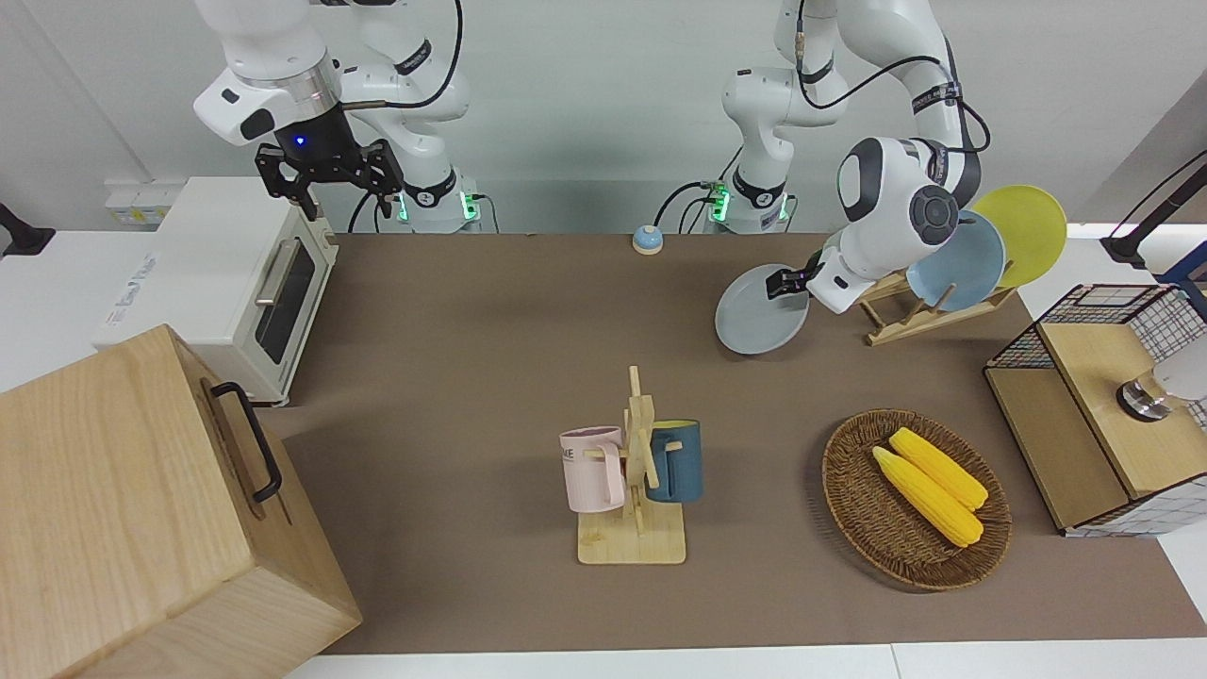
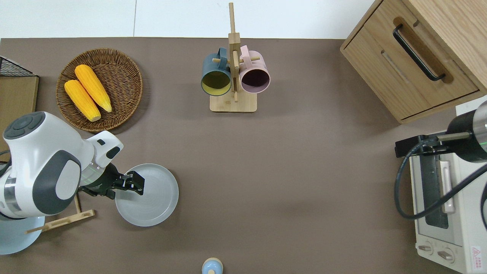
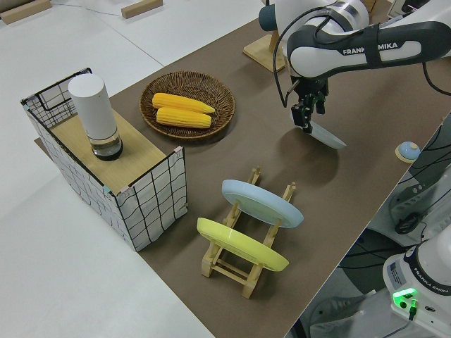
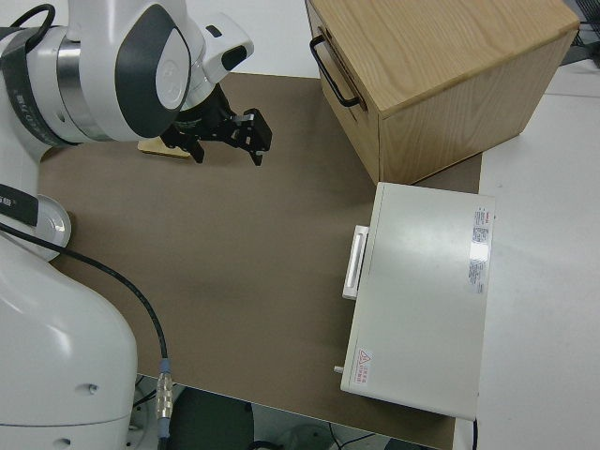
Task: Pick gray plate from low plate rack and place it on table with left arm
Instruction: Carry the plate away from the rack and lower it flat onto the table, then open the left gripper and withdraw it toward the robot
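Note:
My left gripper [image 1: 787, 281] [image 2: 133, 184] [image 3: 308, 121] is opening, letting go of the rim of the gray plate [image 1: 759, 325] [image 2: 152, 198] [image 3: 328, 136]. The plate is tilted, fairly flat, low over the brown table [image 1: 471, 330] [image 2: 304, 171]. It is beside the low plate rack [image 1: 901, 325] [image 2: 61, 220] [image 3: 239, 264], toward the right arm's end. I cannot tell whether its lower edge touches the table. The right arm is parked, its gripper [image 1: 325, 184] open.
A light blue plate [image 1: 962, 264] and a yellow plate [image 1: 1028, 231] lean in the rack. A basket with corn [image 1: 915, 500], a mug stand [image 1: 636, 471], a wire crate [image 1: 1103, 405], a toaster oven [image 1: 236, 283], a wooden cabinet [image 1: 123, 509] and a small bell [image 1: 647, 240] stand around.

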Robot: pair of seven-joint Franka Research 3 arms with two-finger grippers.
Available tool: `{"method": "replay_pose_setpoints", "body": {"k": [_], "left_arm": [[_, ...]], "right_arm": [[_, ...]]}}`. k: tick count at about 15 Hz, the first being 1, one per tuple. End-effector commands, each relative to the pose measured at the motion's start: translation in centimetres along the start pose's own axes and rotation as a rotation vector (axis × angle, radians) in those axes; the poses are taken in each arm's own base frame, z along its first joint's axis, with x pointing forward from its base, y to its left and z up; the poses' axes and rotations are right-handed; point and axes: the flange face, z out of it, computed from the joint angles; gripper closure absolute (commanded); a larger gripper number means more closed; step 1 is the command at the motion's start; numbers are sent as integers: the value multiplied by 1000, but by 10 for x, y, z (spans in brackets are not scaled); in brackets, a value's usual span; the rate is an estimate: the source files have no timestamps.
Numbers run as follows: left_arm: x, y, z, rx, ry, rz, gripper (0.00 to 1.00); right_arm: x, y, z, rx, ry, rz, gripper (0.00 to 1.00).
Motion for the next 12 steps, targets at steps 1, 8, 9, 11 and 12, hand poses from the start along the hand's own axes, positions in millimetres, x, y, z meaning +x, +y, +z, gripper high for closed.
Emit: {"method": "replay_pose_setpoints", "body": {"k": [1, 8, 9, 11, 12], "left_arm": [[-1, 0, -3, 48, 25, 13, 13], [-11, -5, -90, 161, 195, 22, 7], [-16, -4, -106, 155, 229, 25, 7], [-22, -2, -131, 147, 278, 23, 7], [-23, -1, -138, 147, 292, 25, 5]], "right_arm": [[-3, 1, -3, 18, -7, 14, 11], [-3, 1, -3, 18, -7, 14, 13], [-3, 1, -3, 18, -7, 14, 11], [-3, 1, -3, 18, -7, 14, 11], [-3, 1, -3, 18, -7, 14, 11]]}}
